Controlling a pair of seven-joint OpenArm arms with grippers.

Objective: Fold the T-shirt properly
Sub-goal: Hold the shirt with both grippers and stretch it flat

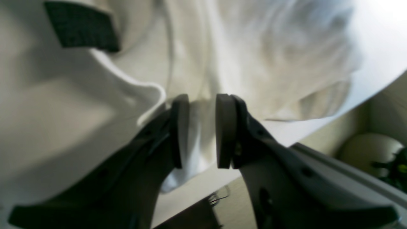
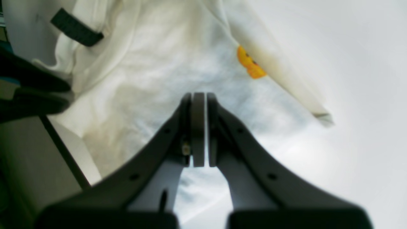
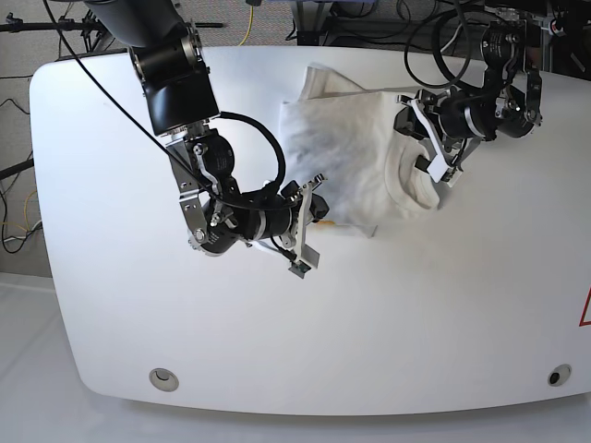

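In the upper middle of the base view, the T-shirt [image 3: 355, 152] lies crumpled on the white table [image 3: 443, 305], whose lower half is wide bare surface; its far edge is near the cloth. No writing can be read: the black neck tag [image 2: 76, 31] looks blank, and the yellow-orange mark [image 2: 249, 63] is blurred. The left gripper [image 1: 201, 130] is partly open and holds nothing, above the shirt. The right gripper [image 2: 199, 130] is fully closed on nothing, over the cloth.
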